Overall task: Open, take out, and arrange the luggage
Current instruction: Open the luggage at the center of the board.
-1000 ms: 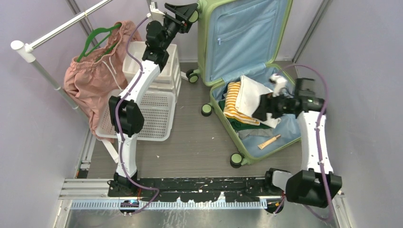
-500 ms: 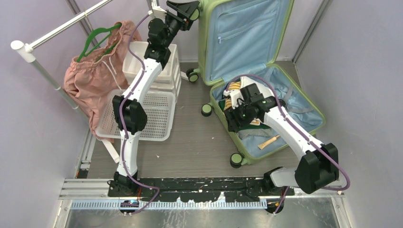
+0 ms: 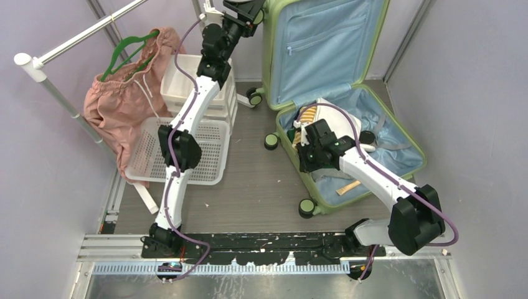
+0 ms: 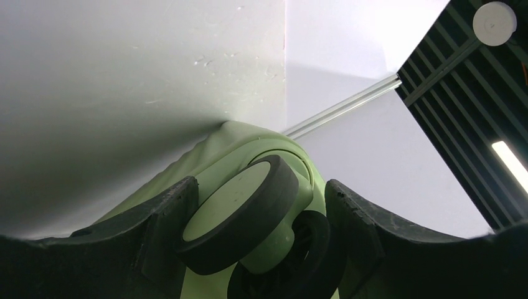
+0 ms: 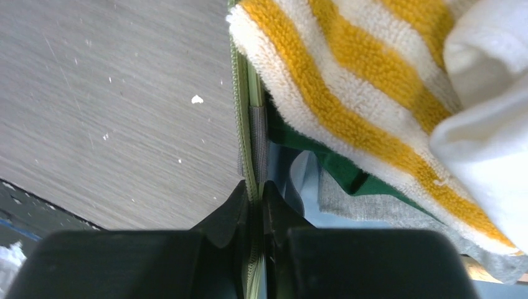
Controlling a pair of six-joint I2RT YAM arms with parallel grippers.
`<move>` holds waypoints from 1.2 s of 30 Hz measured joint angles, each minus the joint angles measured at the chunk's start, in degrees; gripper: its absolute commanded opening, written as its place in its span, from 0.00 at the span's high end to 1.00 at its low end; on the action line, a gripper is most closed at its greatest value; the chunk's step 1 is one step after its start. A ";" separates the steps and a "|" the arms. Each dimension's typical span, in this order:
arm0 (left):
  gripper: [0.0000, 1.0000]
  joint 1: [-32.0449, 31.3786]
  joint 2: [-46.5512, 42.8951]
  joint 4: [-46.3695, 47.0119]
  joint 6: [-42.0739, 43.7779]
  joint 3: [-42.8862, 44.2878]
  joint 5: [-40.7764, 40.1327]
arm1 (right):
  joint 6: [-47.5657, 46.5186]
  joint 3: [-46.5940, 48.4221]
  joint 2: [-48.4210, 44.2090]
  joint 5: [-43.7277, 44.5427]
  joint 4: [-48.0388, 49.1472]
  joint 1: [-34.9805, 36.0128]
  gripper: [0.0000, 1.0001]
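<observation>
The light-green luggage [image 3: 324,50] stands open: its blue-lined lid is upright at the back and its lower half lies on the floor. High at the lid's top left corner, my left gripper [image 3: 249,11] [image 4: 260,185] has one finger on each side of a caster wheel [image 4: 236,205], touching it. My right gripper [image 3: 303,156] [image 5: 255,190] is shut on the zipped left rim [image 5: 244,124] of the lower half. Just inside that rim lie a yellow-striped towel [image 5: 348,93], a white cloth [image 5: 485,106] and a green garment [image 5: 348,174].
A white perforated basket [image 3: 205,149] and a white drawer unit [image 3: 180,81] stand left of the luggage. A pink garment [image 3: 121,99] hangs on a green hanger from the rail [image 3: 75,37]. A wooden piece [image 3: 348,187] lies in the lower half. Walls close in on both sides.
My right arm moved from above the clothes down to the luggage's left rim and shut on it. The left gripper and the lid shifted slightly up and right.
</observation>
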 measured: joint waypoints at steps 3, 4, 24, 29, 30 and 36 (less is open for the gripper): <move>0.95 -0.48 0.96 -0.26 -0.26 0.52 -1.53 | 4.55 -0.07 0.63 1.79 1.92 0.11 0.94; 0.90 -0.63 1.09 -0.37 -0.42 0.55 -2.10 | 5.84 -0.04 0.85 2.32 2.58 0.17 0.94; 0.17 -2.19 -2.60 -10.03 1.25 -4.98 -6.08 | 15.15 5.79 9.35 2.03 8.83 -3.02 0.94; 0.17 -3.72 -4.79 -14.69 4.26 -11.58 -5.62 | 15.45 5.79 10.10 1.51 12.17 -4.74 0.93; 0.17 -3.96 -5.29 -15.32 4.76 -12.74 -5.55 | 15.39 5.79 10.10 1.57 12.61 -4.96 0.92; 0.20 -4.68 -10.54 -16.85 7.98 -19.52 -4.35 | 14.95 5.79 10.10 1.11 13.00 -6.01 0.89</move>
